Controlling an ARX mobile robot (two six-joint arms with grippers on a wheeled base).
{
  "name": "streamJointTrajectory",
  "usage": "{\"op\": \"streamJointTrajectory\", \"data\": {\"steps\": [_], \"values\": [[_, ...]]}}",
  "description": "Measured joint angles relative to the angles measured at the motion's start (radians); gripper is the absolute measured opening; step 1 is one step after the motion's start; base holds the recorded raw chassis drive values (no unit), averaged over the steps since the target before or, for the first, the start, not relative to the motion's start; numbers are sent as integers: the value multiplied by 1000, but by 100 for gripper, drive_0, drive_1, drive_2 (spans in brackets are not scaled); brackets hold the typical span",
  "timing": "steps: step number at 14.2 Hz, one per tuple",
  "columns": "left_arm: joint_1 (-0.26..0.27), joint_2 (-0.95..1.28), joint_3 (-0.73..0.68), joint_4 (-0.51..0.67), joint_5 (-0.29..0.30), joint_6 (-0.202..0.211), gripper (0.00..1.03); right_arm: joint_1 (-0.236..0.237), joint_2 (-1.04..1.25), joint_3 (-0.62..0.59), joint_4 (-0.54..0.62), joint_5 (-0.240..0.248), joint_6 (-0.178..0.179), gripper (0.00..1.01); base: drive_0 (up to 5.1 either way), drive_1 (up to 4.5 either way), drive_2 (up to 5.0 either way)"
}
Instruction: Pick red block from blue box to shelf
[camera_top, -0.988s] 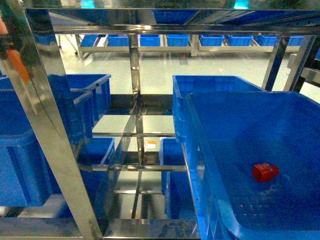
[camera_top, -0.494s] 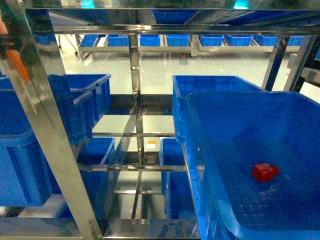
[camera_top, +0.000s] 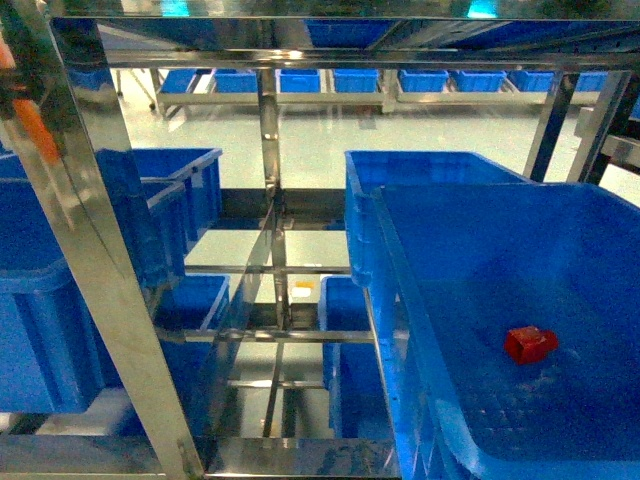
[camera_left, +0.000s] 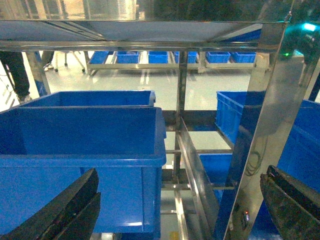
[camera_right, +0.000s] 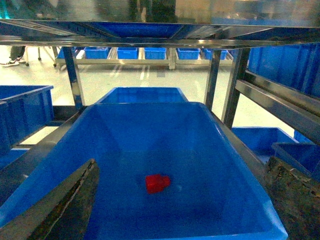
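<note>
The steel shelf (camera_top: 100, 300) stands on a pale glossy floor (camera_top: 400, 130). The red block (camera_right: 158, 183) lies inside the blue box (camera_right: 125, 125). Both grippers (camera_left: 170, 210) (camera_right: 180, 200) are spread wide, holding nothing.

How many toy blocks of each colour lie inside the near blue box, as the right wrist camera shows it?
Red block: 1
Any other colour: 0
Total in the blue box: 1

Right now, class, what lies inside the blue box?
Only the red block lies on the floor of the blue box. The near corners are hidden by the open right gripper.
</note>
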Motion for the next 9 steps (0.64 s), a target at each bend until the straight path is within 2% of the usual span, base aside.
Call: {"op": "streamJointTrajectory", "data": {"steps": [9], "values": [[0,0,0,0,0,0,98,0,0,0,0,0,0,98,0,0,0]]}}
